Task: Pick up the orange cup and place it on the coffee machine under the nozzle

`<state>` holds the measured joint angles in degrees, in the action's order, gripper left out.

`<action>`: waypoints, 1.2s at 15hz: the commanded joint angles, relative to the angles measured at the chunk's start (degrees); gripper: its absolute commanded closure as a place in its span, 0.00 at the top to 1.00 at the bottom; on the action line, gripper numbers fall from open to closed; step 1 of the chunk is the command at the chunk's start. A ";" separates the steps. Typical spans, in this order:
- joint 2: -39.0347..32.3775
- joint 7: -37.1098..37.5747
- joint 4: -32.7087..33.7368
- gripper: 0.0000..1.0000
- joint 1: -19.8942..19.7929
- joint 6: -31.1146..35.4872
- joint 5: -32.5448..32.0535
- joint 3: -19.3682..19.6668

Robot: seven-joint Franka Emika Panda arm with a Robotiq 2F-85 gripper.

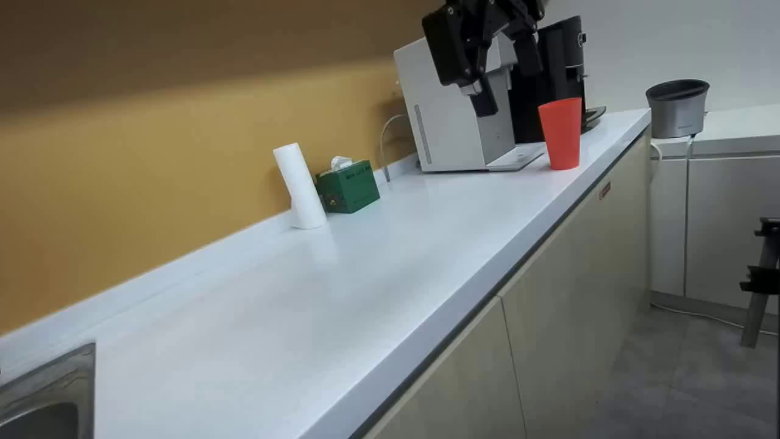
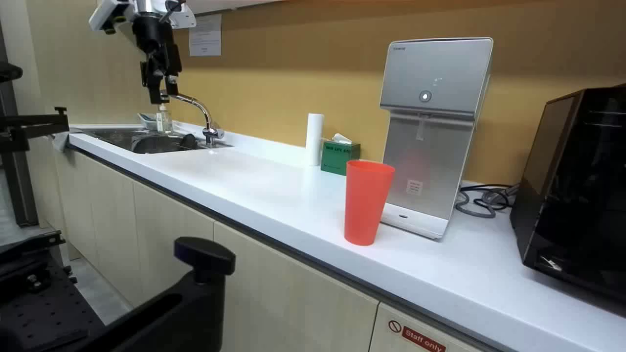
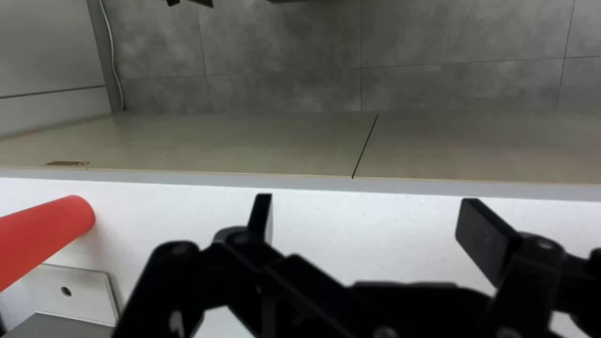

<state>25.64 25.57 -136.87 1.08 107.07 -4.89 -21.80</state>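
The orange cup (image 1: pixel 562 134) stands upright on the white counter in front of the coffee machine, near the front edge; it also shows in an exterior view (image 2: pixel 368 203) and at the left edge of the wrist view (image 3: pixel 44 230). The coffee machine (image 2: pixel 433 132), a tall silver-white box with a nozzle and a low base tray, also shows in an exterior view (image 1: pixel 448 122); its tray corner (image 3: pixel 70 288) shows in the wrist view. My gripper (image 1: pixel 507 85), also in an exterior view (image 2: pixel 165 93), is raised above the counter, apart from the cup. In the wrist view its fingers (image 3: pixel 366 211) are spread with nothing between.
A green tissue box (image 1: pixel 350 188) and a white paper roll (image 1: pixel 300 186) stand by the back wall. A black appliance (image 2: pixel 577 190) stands beyond the machine, with cables (image 2: pixel 489 198) between. A sink (image 2: pixel 156 142) with a faucet (image 2: pixel 200 112) is at the far end.
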 commanded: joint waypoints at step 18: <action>4.48 8.21 -4.88 1.00 -1.32 6.09 -1.33 6.37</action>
<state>26.63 29.90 -138.29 0.78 109.92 -5.73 -18.55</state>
